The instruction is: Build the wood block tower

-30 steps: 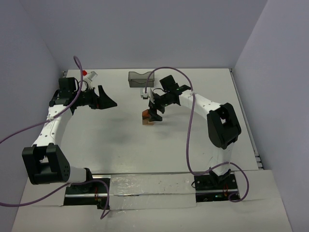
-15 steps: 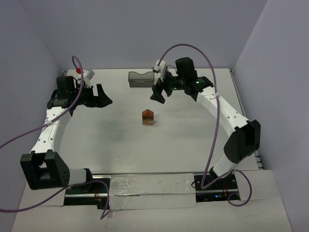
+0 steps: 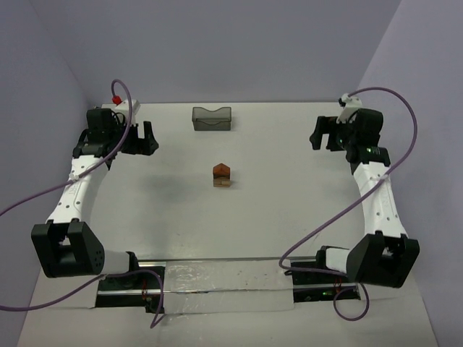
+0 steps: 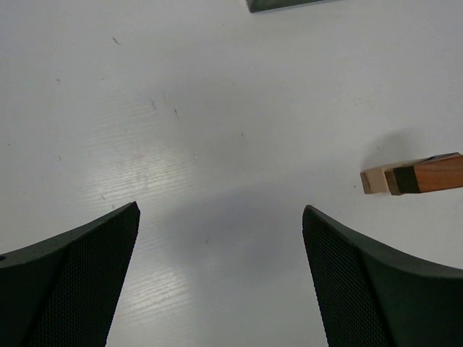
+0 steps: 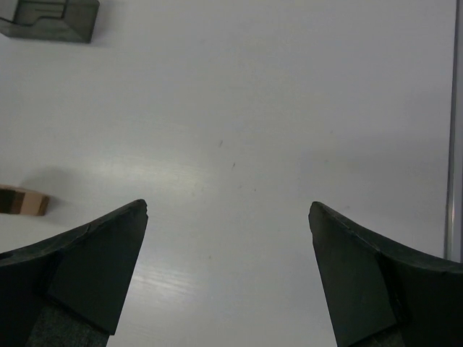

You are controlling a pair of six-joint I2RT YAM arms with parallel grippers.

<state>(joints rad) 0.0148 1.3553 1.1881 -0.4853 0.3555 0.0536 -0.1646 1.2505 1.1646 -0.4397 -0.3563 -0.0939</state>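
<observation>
The wood block tower (image 3: 222,176) stands alone near the middle of the white table (image 3: 275,210), a small stack with a reddish-brown peaked piece on top and a lighter tan block at its foot. Beyond it, near the far edge, sits a dark translucent bin (image 3: 211,118), well apart from the stack. The 2 arms are drawn out to opposite sides. The left gripper (image 3: 147,139) hangs over the far left part of the table with its jaws spread wide and nothing between them; in the left wrist view the tower (image 4: 412,176) shows off to the right of the 2 dark fingers (image 4: 72,289), with only bare table in the gap and a corner of the bin (image 4: 282,3) at the top edge. The right gripper (image 3: 319,135) hangs over the far right part of the table, its jaws likewise wide apart and holding nothing; in the right wrist view the tower (image 5: 22,201) peeks in at the left edge, just outside the left finger (image 5: 87,267), and the bin (image 5: 51,18) sits in the upper left corner
</observation>
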